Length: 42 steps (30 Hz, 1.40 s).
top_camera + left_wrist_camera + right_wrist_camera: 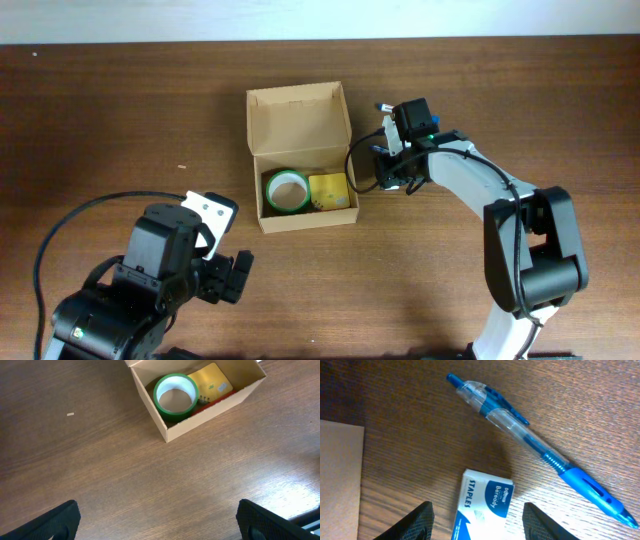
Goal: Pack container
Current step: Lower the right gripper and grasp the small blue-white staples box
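Observation:
The container point(300, 150) is a tan cardboard box at the table's middle, its lid flap open at the back. Inside lie a green tape roll point(286, 190) and a yellow sticky-note pad point(328, 189). My right gripper point(476, 508) is open just right of the box, low over the table. Its fingers straddle a small blue-and-white staples box point(485, 502), with a gap on each side. A blue pen point(535, 445) lies just beyond it. My left gripper point(157, 512) is wide open and empty above bare wood, well short of the container point(210, 412).
The container's outer wall point(340, 480) is close on the left of the right gripper. A tiny light scrap point(70, 414) lies on the wood to the left. The left arm point(150, 290) fills the table's front left corner.

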Tool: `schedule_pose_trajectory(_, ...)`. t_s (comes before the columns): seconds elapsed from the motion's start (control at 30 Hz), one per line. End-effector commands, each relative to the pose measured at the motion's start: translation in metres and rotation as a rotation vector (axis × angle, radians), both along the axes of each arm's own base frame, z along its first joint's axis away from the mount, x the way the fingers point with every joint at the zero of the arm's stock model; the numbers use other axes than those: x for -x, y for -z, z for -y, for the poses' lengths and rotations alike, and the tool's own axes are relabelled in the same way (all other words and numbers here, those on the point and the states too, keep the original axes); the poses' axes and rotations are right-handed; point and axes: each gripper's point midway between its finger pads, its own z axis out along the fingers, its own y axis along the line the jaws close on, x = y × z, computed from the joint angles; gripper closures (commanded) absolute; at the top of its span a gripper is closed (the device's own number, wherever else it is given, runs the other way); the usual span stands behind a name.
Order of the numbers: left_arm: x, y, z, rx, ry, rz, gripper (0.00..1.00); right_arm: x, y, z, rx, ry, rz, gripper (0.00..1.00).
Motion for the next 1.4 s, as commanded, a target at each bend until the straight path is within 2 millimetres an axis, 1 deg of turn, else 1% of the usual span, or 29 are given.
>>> schedule_pose_trajectory(0.0,-0.001,-0.007,0.001,0.003,0.017,0.021,0.0,0.001,0.007,0.004,0.037,0.003,-0.003,0.42)
schedule_pose_trajectory(0.2,-0.001,-0.007,0.001,0.003,0.017,0.021,0.0,0.004,0.018,0.004,0.043,0.002,-0.027,0.43)
schedule_pose_trajectory(0.5,-0.001,-0.007,0.001,0.003,0.017,0.021,0.0,0.003,0.021,0.004,0.043,0.001,-0.028,0.44)
schedule_pose_trajectory(0.53,-0.001,-0.007,0.001,0.003,0.017,0.021,0.0,0.004,0.022,0.004,0.044,0.001,-0.031,0.48)
schedule_pose_trajectory(0.57,-0.001,-0.007,0.001,0.003,0.018,0.021,0.0,0.004,0.024,0.004,0.045,0.001,-0.034,0.49)
schedule_pose_trajectory(0.83,-0.001,-0.007,0.001,0.003,0.017,0.021,0.0,0.005,0.029,0.005,0.049,0.001,-0.047,0.5)
schedule_pose_trajectory(0.93,-0.001,-0.007,0.001,0.003,0.018,0.021,0.01,0.006,0.029,0.005,0.049,0.001,-0.047,0.57)
schedule_pose_trajectory(0.97,-0.001,-0.007,0.001,0.003,0.017,0.021,0.0,0.006,0.029,0.005,0.049,0.001,-0.047,0.58)
schedule_pose_trajectory(1.03,-0.001,-0.007,0.001,0.003,0.018,0.021,0.01,0.006,0.029,0.005,0.049,0.002,-0.048,0.65)
schedule_pose_trajectory(1.17,-0.001,-0.006,0.001,0.003,0.017,0.021,0.01,0.008,0.029,0.005,0.051,0.004,-0.058,0.7)
schedule_pose_trajectory(1.37,-0.001,-0.007,0.001,0.003,0.017,0.021,0.0,0.013,0.027,0.006,0.047,0.03,-0.085,0.71)
